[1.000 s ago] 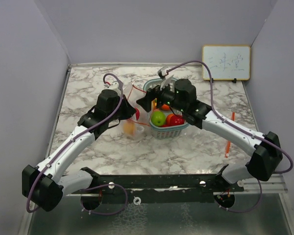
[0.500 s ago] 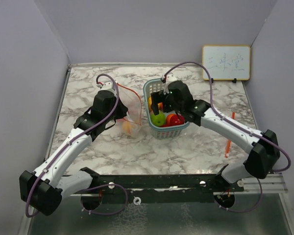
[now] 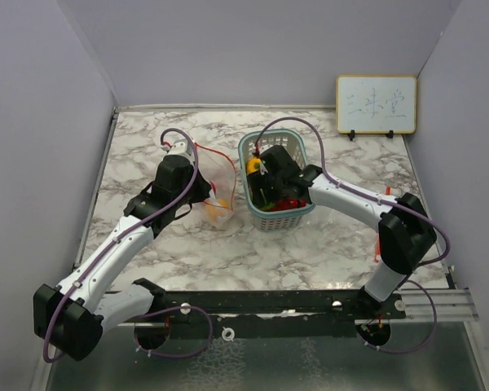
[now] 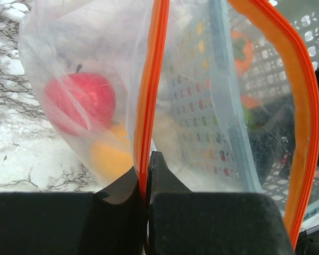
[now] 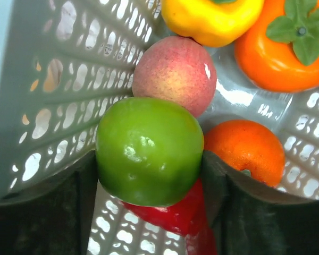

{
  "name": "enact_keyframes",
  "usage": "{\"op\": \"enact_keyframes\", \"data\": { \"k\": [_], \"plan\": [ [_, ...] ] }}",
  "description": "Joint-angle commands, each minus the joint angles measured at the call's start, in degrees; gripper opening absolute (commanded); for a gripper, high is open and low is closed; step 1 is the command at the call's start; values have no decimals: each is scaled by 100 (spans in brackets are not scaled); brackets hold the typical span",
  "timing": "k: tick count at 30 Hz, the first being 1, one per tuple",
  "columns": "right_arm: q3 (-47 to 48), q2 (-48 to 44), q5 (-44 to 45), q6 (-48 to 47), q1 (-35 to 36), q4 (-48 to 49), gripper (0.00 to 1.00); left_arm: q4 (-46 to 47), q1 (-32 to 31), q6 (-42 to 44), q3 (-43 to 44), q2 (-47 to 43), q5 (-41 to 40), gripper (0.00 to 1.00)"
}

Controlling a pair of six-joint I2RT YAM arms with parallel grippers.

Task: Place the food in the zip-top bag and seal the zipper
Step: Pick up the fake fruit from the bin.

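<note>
The clear zip-top bag (image 3: 218, 186) stands left of the basket, its mouth open, with a red apple (image 4: 80, 103) and an orange fruit (image 4: 109, 156) inside. My left gripper (image 4: 146, 170) is shut on the near strip of the red-orange zipper (image 4: 151, 79) and holds the bag's mouth up; the far strip (image 4: 296, 106) bows away. My right gripper (image 5: 149, 175) is down inside the teal basket (image 5: 48, 95), its fingers pressed on both sides of a green apple (image 5: 146, 151). A peach (image 5: 173, 71), a yellow pepper (image 5: 210, 18), a persimmon (image 5: 282, 48), an orange (image 5: 244, 151) and a red fruit (image 5: 170, 218) lie around it.
The teal mesh basket (image 3: 251, 148) sits mid-table, touching the bag's right side. A small whiteboard (image 3: 376, 103) leans on the back wall at right. An orange pen (image 3: 381, 224) lies near the right edge. Purple-grey walls enclose the marble table (image 3: 147, 138).
My right gripper has moved from above the basket's left rim down into the basket, around the green apple. My left gripper has shifted slightly left with the bag's mouth.
</note>
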Motion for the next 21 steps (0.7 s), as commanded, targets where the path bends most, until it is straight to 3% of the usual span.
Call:
{"op": "enact_keyframes", "data": {
  "k": [1, 5, 11, 14, 21],
  "plan": [
    [240, 66, -96, -37, -20, -129, 43, 181, 48, 11, -99, -84, 23, 0],
    [546, -194, 285, -94, -29, -286, 28, 226, 61, 31, -129, -45, 25, 0],
    [708, -1144, -100, -442, -30, 197, 25, 299, 79, -14, -185, 5, 119, 0],
    [791, -1487, -807, -497, -29, 504, 24, 294, 79, 8, -172, -38, 155, 0],
    [744, -1674, -3668, -70, -29, 1940, 23, 272, 83, 41, -123, -41, 181, 0]
  ]
}}
